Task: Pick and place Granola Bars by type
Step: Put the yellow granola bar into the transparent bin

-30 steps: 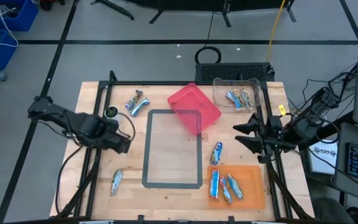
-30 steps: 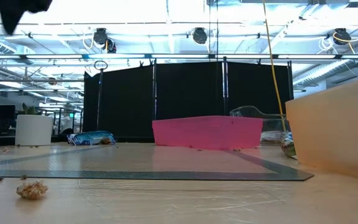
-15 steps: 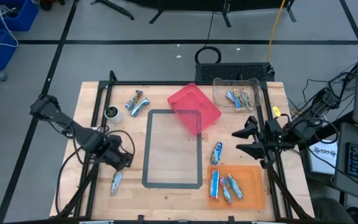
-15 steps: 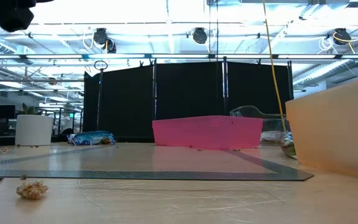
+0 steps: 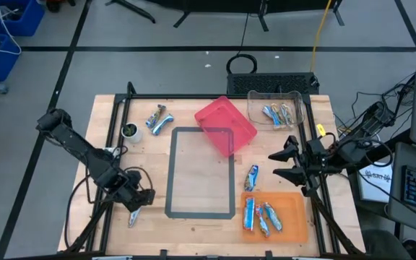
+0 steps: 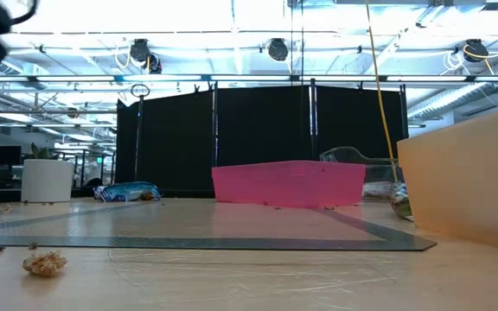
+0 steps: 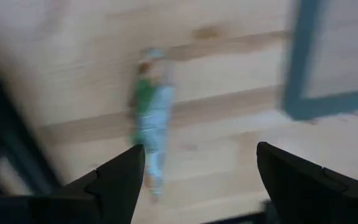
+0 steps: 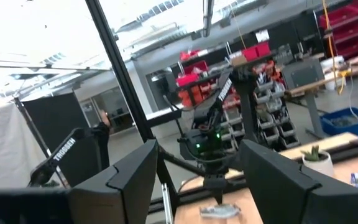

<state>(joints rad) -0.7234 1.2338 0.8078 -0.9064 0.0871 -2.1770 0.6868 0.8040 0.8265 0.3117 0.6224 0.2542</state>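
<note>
Granola bars lie in groups. A green and silver bar (image 5: pixel 133 216) (image 7: pixel 150 129) lies alone near the table's near left corner. Two bars (image 5: pixel 159 119) lie at the far left, and one bar (image 5: pixel 251 175) lies loose beside the orange tray (image 5: pixel 297 230). Several more are in that tray and in the clear bin (image 5: pixel 297 101). My left gripper (image 5: pixel 137 200) (image 7: pixel 197 180) hovers open just above the lone bar, touching nothing. My right gripper (image 5: pixel 279 163) (image 8: pixel 197 180) waits open at the table's right side, pointing left.
A pink bin (image 5: pixel 226 124) (image 6: pixel 288 184) stands at far centre. A grey taped rectangle (image 5: pixel 172 172) marks the middle of the table. A small round cup (image 5: pixel 130 131) sits at the left, and a crumb (image 6: pixel 46 263) lies near the low camera. Black frame rails run along both table sides.
My left gripper has swung from beside the small cup toward the table's near edge and now stands over the lone bar at the near left. My right gripper has edged slightly toward the table's near edge. No bar has moved.
</note>
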